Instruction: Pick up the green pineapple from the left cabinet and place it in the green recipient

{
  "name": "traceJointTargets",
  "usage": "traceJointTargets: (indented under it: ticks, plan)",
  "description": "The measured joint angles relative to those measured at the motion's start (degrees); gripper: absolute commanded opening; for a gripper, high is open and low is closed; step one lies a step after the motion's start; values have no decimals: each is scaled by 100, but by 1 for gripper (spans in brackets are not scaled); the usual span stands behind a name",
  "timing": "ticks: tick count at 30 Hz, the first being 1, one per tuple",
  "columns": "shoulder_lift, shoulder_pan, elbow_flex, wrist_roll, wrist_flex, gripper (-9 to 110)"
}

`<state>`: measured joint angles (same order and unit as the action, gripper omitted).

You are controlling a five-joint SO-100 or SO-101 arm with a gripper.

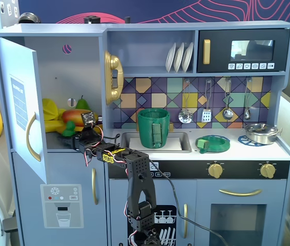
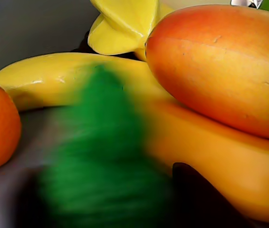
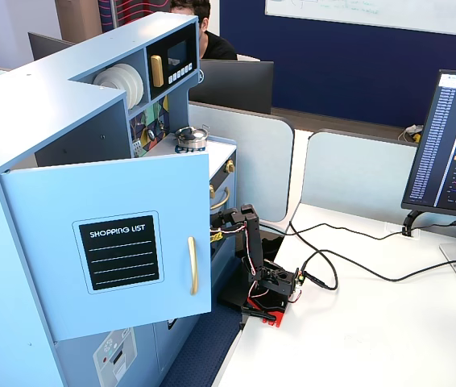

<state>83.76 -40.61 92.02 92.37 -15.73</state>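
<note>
While the gripper (image 1: 72, 132) reaches into the left cabinet (image 1: 58, 92) beside the green pineapple (image 1: 69, 126), I cannot tell whether it's pinching.

3 plates (image 1: 180, 56), 4 hanging utensils (image 1: 206, 100), perhaps 2 bananas (image 2: 53, 76)

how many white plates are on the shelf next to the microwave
3. The white plates stand on edge side by side in the open shelf, left of the microwave in a fixed view. In the other fixed view they blur into one stack, so more may be hidden.
</note>
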Motion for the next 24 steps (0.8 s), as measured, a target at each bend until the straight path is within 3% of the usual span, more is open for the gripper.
traceJointTargets:
  ticks: [10, 17, 24]
  plan:
    - [598, -9, 369, 360, 9, 0]
    - [3612, -308, 2206, 1494, 1696, 0]
    - [6390, -141, 2971, 1714, 3542, 0]
